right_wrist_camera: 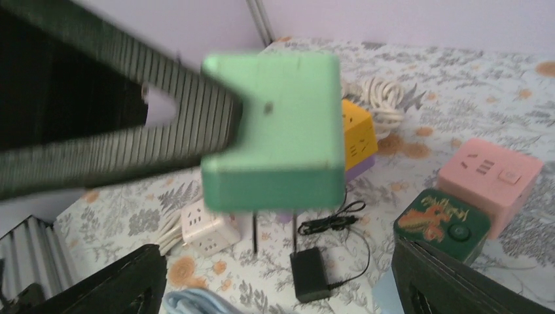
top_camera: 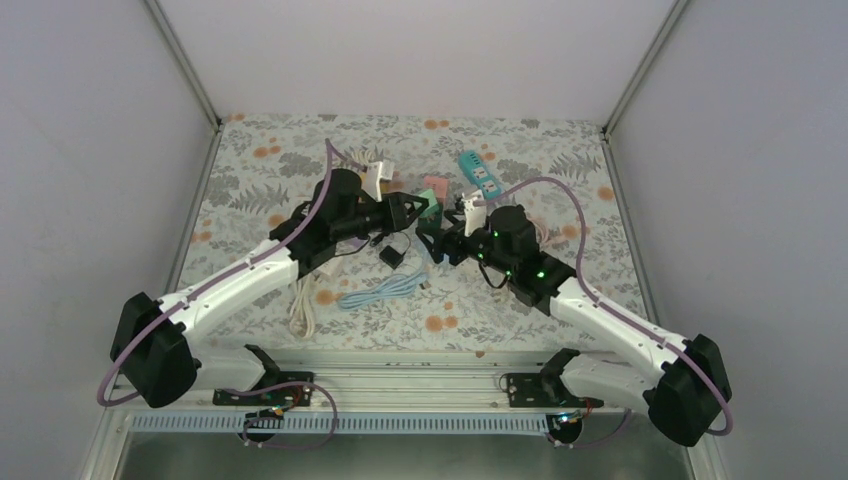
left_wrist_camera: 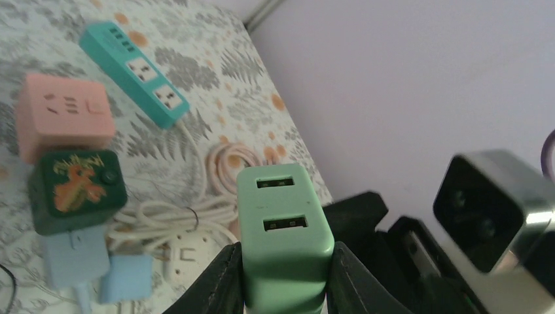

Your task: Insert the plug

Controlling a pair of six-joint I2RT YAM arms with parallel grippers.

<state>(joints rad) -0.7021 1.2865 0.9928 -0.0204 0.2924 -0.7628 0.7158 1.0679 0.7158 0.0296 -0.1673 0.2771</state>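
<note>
The left claw (left_wrist_camera: pixel 286 254) is clamped on a green charger (left_wrist_camera: pixel 281 209), one black finger (left_wrist_camera: pixel 219 284) on each side, holding it up off the flowered table (top_camera: pixel 560 150) near the middle, just in front of the right claw (right_wrist_camera: pixel 276 247). The right claw stands wide open, with its fingers (right_wrist_camera: pixel 451 281) far apart and starting to close on the charger.

The left wrist view shows the charger's top face with two USB slots. The right wrist view shows the underside, with two metal prongs (right_wrist_camera: pixel 255 230) pointing down. The top view shows only a small green patch between the two arms.

A black adapter (right_wrist_camera: pixel 311 271) with a thin cord, a white cube socket (right_wrist_camera: pixel 206 226) and a yellow cube (right_wrist_camera: pixel 357 134) show clearly in the right wrist view. Only the left wrist view shows the teal power strip (left_wrist_camera: pixel 134 72) close up, with the white cord (left_wrist_camera: pixel 163 216) coiled near it.

A pink cube socket (left_wrist_camera: pixel 62 118) sits just beside a dark green cube (left_wrist_camera: pixel 78 190) that bears an orange figure. The gold marks above the figure are too blurred to read.
</note>
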